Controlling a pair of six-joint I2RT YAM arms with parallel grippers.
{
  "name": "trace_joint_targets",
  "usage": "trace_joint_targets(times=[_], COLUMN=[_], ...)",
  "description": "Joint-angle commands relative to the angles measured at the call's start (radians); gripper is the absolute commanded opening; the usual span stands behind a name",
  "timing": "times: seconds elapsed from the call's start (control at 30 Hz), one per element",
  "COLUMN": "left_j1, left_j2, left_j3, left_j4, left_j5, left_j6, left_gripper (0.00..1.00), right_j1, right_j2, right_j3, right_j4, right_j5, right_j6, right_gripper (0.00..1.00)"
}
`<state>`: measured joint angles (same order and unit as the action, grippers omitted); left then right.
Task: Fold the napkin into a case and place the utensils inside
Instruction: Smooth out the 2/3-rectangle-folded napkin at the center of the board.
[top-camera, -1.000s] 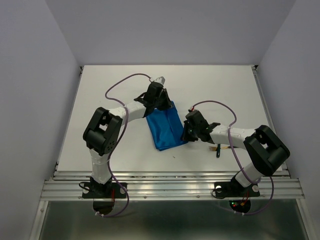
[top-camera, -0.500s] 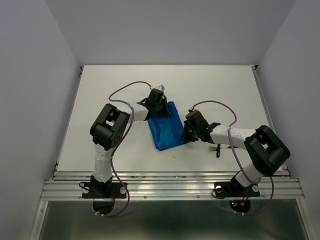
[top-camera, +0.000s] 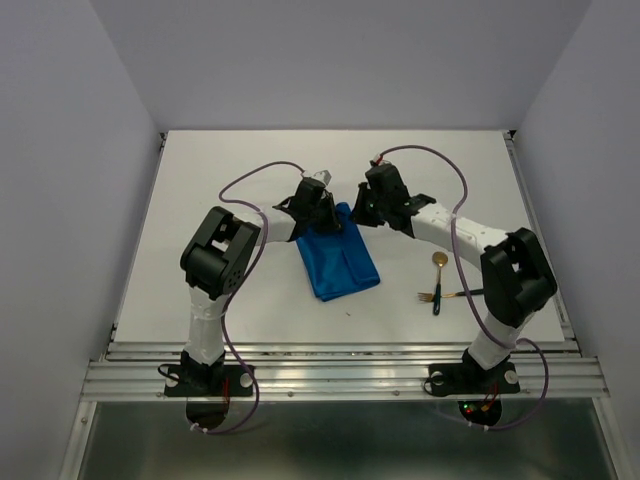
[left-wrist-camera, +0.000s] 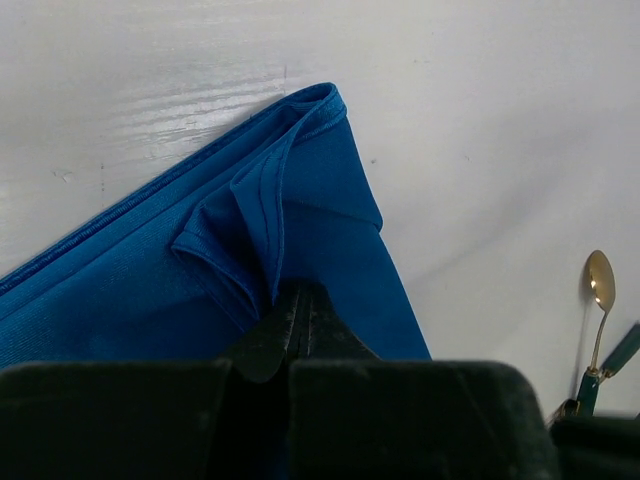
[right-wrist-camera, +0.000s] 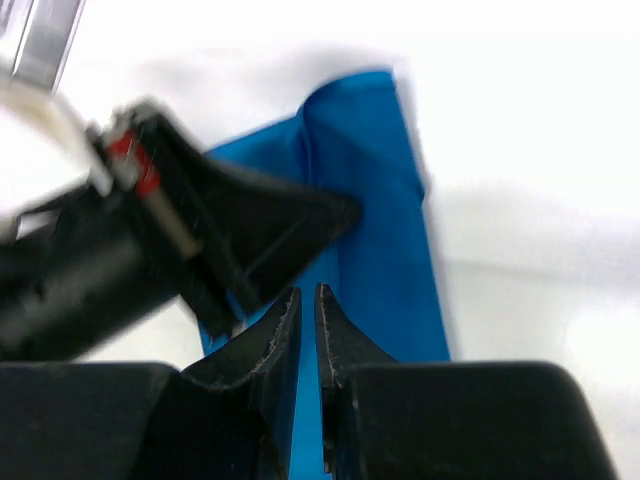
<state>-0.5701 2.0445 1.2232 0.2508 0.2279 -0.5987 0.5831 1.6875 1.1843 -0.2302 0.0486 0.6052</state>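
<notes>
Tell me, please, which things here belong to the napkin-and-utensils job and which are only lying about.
Belong to the job:
- napkin
- spoon
- fork
- left gripper, pinching the napkin
- right gripper, over the napkin

Only there:
- table
- metal rail at the near edge

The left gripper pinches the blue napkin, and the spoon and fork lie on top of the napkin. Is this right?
Not fully. The left gripper pinches the napkin, but the spoon and fork lie on the table, apart from it, to its right. The top external view shows this.
</notes>
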Motion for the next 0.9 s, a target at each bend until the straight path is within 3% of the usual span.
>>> trace_joint_targets(times=[0.0, 0.37, 0.87], left_j1=[0.012, 0.035, 0.041], left_j2=[0.019, 0.028, 0.034], left_j3=[-0.040, -0.033, -0.014], left_j4=[0.007, 0.005, -0.012], left_j5=[0.033, 0.082, 0.093], left_j6=[0.037, 0.063, 0.074], left_gripper=[0.00, 0.00, 0.00], right_j1=[-0.052, -0.103, -0.103], right_j2=[0.116, 0.314, 0.475], right_j3=[0.139, 0.313, 0.359], right_j4=[0.011, 0.019, 0.072], right_j5=[-0.039, -0.127, -0.236], right_j6=[-0.005, 0.018, 0.050], right_gripper=[0.17, 0.16, 0.15])
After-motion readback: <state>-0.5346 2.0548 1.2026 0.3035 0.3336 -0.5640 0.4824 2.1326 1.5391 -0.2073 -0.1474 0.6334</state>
